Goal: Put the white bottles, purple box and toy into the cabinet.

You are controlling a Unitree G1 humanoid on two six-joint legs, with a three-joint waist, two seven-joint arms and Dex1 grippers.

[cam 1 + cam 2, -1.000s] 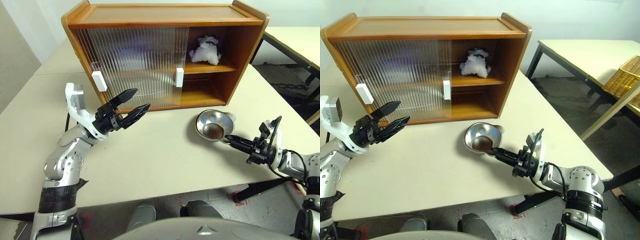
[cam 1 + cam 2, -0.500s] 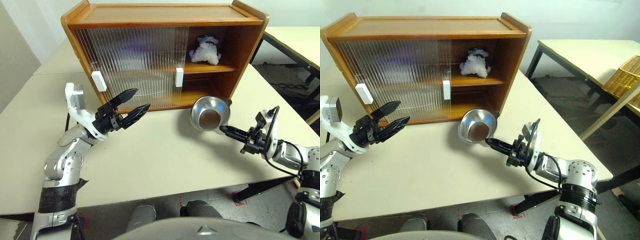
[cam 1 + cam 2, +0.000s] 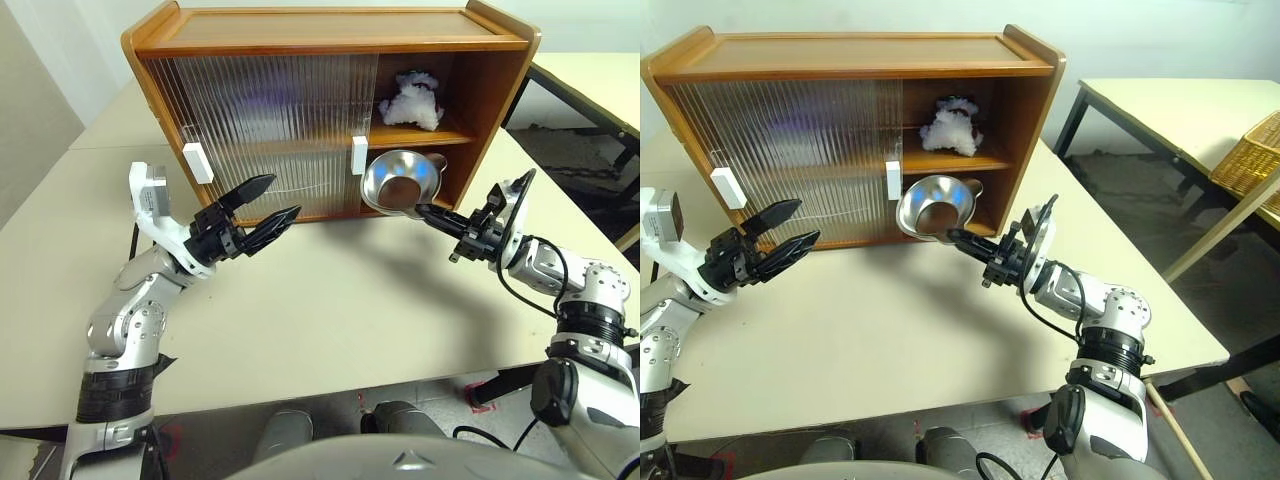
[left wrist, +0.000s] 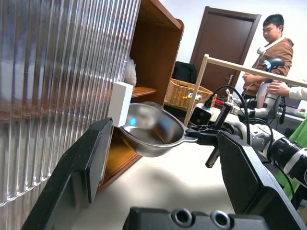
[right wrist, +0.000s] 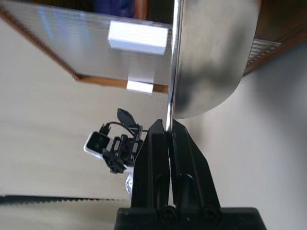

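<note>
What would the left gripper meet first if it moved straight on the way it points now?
Probably the metal bowl that the right gripper holds: the left wrist view looks between the open left gripper fingers straight at it. Depth is unclear; it might pass below.

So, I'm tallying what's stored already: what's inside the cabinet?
On the cabinet's upper shelf, in the open right bay, sits the toy. The lower shelf there looks bare. Ribbed sliding doors blur everything further left.
</note>
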